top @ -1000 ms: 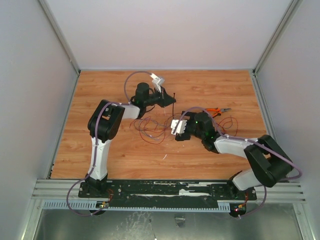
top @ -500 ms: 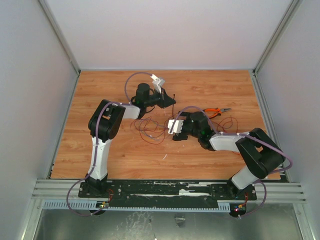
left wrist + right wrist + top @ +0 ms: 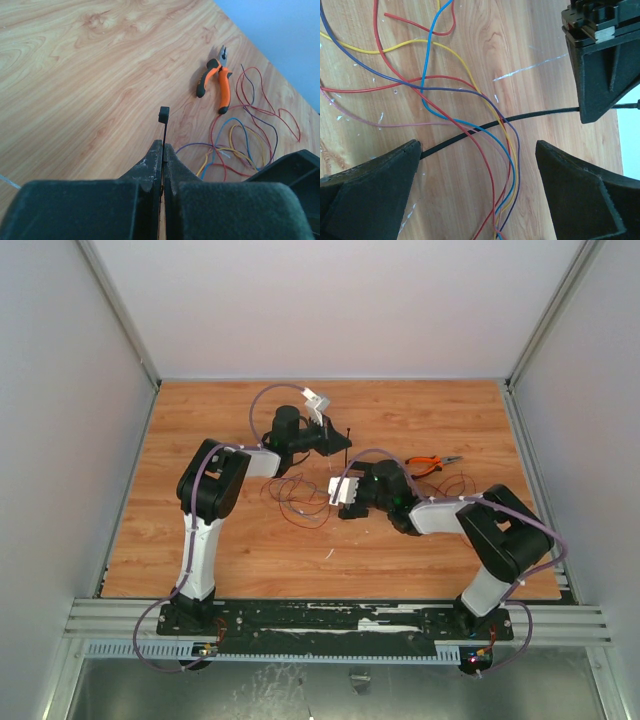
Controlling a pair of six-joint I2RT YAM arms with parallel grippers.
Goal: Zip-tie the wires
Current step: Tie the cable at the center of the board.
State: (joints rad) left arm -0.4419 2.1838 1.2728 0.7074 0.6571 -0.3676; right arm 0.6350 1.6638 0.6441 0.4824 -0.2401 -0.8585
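**Step in hand:** getting the zip tie round the wires. The tie is not yet looped.

**Left gripper** [image 3: 163, 150]: the jaws are pinched flat on the zip tie [image 3: 540, 114] a little below its head. The head stands clear above the fingertips. This gripper sits at the middle of the table [image 3: 450, 410], towards the far side.

**Zip tie:** from the left gripper, the tail runs out towards the near side. It crosses the wires [image 3: 511, 165] and ends close to one finger of the right gripper [image 3: 477, 145]. Several strands appear to lie over the strip where they cross, so the tail is judged to be under at least part of the bundle. This cannot be confirmed for every strand.

**Right gripper:** the jaws are spread wide and hold nothing. It hangs low over the crossing point, with the strip and strands between its fingers.

**Wires:** loose and ungathered in curling loops at mid-table, on the near side of the left gripper. More loops trail right towards the orange-handled pliers [image 3: 223, 92], which lie apart on the right.

**Next move, as judged:**
- The right gripper needs to close on the free tail alone, without catching a strand.
- It then has to lift the tail over the bundle and aim the tip at the small head.
- The left gripper must keep the head steady throughout.
- The main risk is strands slipping out of the loop.
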